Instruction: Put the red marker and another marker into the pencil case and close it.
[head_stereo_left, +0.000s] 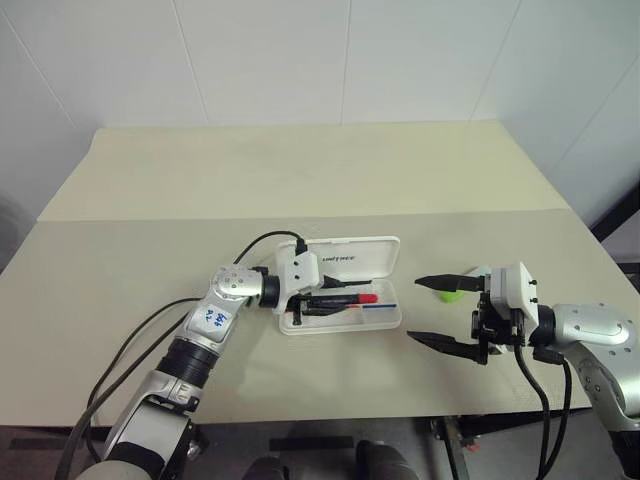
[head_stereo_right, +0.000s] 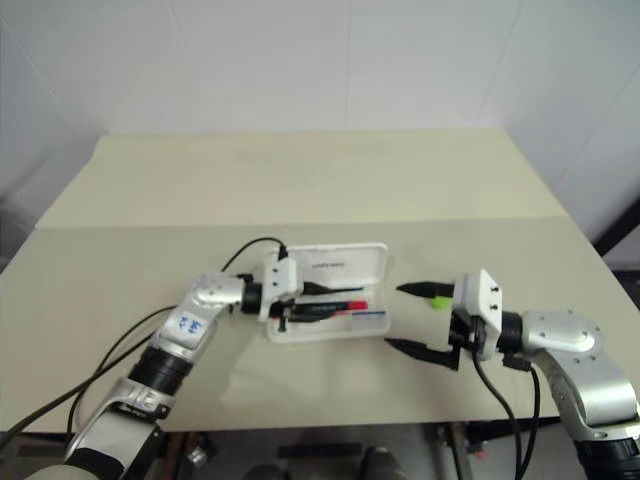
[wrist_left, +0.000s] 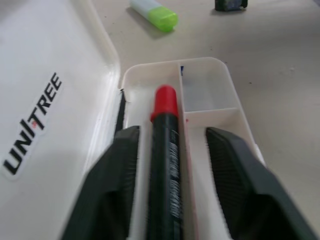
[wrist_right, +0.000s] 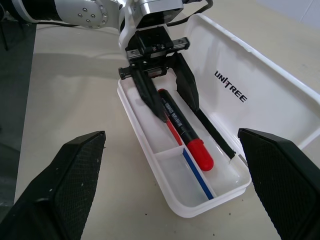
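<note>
Because the case lies open with its lid folded back toward twelve o'clock, its tray is free to take both markers, and the red marker already lies along the long compartment, its cap toward three o'clock. Left gripper reaches into the tray from nine o'clock; its fingers stand partly apart on either side of the dark barrel with a gap showing each side, so I judge the marker let go and resting on the tray floor, not gripped. That makes the first marker look delivered, with this arm placed only to back out.

At about three o'clock from the case, the green highlighter lies on the table, apart from the case and just behind the right gripper. Its fingers are spread wide and hold nothing; they sit near the highlighter without touching it, seemingly waiting to take it next. Closing the lid remains undone.
</note>
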